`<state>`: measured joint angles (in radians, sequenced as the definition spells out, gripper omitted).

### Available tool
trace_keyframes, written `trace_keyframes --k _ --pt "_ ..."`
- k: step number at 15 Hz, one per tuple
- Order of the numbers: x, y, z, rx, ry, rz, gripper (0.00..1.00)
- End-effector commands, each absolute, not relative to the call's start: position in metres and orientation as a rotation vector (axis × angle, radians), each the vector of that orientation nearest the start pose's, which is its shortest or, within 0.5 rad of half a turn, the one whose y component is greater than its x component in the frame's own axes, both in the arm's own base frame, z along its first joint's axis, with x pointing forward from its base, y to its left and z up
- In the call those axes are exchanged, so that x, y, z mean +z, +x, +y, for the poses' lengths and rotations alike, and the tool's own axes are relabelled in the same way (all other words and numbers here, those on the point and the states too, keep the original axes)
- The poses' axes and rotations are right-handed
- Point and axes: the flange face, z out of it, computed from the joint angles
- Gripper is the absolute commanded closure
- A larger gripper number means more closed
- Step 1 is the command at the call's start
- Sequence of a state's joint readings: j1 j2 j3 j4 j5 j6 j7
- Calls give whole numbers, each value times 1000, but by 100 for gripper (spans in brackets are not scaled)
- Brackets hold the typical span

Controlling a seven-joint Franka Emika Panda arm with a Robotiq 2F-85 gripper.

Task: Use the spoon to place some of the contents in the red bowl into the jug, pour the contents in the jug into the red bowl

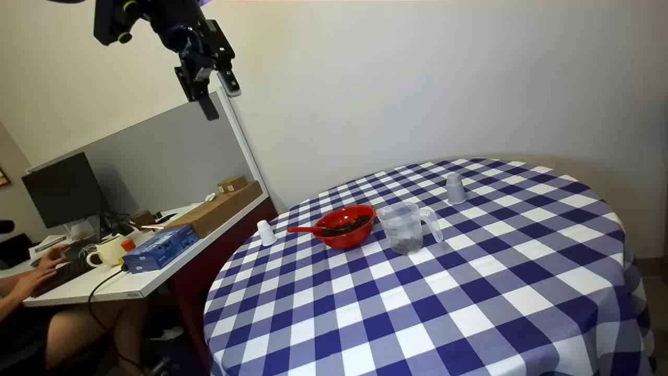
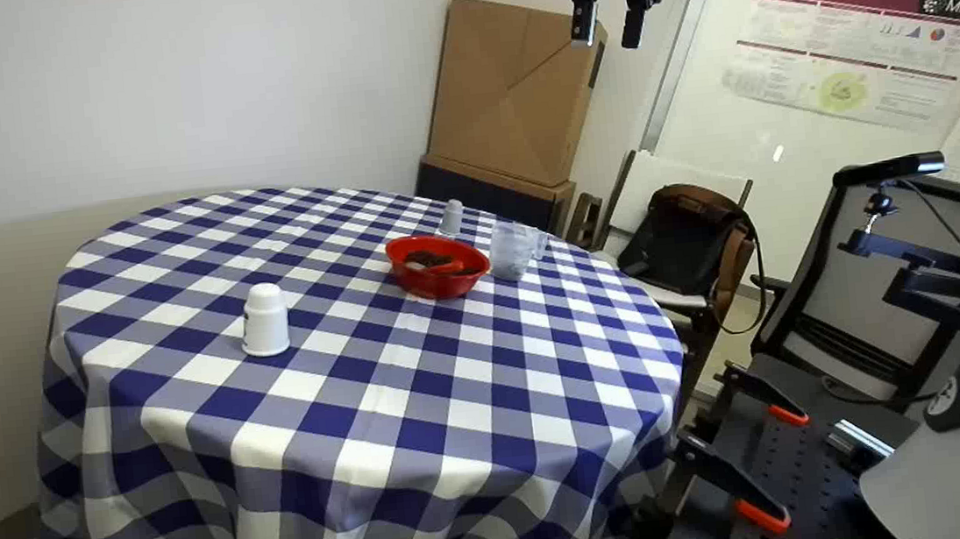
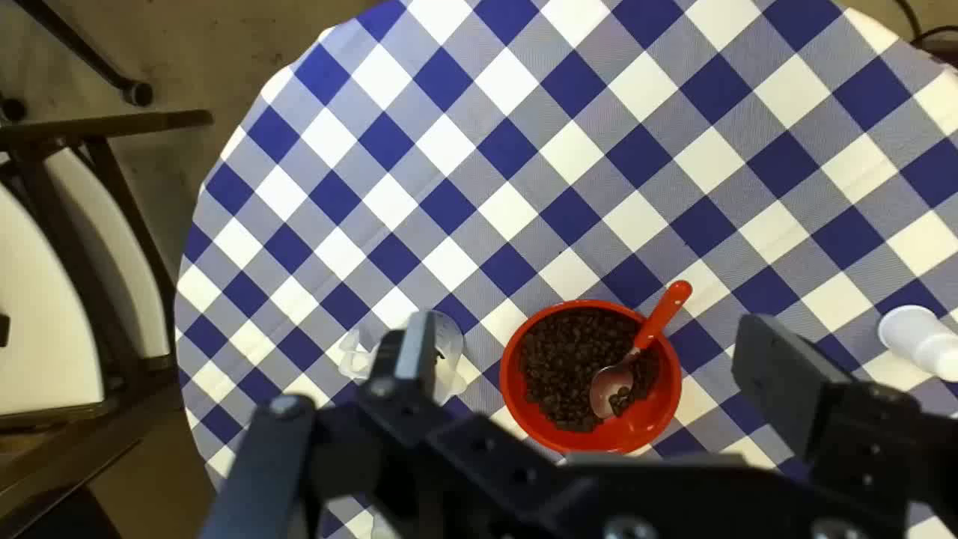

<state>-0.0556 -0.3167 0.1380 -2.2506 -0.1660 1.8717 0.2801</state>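
The red bowl (image 3: pixel 636 427) stands on the checkered table, holding a heap of dark brown beans (image 3: pixel 561 359). Its spoon (image 3: pixel 662 314) leans inside, red handle over the rim, a few beans in the metal scoop. Close beside the bowl is the clear jug (image 1: pixel 404 230), upright, with some small dark pieces at its bottom; a finger partly covers it in the wrist view. High above the table in both exterior views, my gripper (image 2: pixel 608 39) is open and touches nothing. Seen from the wrist, the bowl lies far below, between the spread fingers (image 3: pixel 786 382).
An upturned white cup (image 2: pixel 265 321) and a smaller-looking pale cup (image 1: pixel 455 189) stand on the table on opposite sides of the bowl and jug. A wall runs behind the table. A person sits at a desk (image 1: pixel 141 277); a chair with a bag (image 2: pixel 680 241) is near the table edge.
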Motion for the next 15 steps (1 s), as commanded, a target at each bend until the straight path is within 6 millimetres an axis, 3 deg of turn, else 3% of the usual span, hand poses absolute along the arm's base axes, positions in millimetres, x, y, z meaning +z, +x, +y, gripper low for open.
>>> trace_keyframes --k 1,6,7,8,15 --pt "488 450 28 50 -3340 253 0" --pt "487 449 29 42 -3322 257 0" --pt "487 452 30 33 -3298 311 0" --pt "484 459 32 41 -3234 474 0" --pt "450 513 29 235 -2977 911 0"
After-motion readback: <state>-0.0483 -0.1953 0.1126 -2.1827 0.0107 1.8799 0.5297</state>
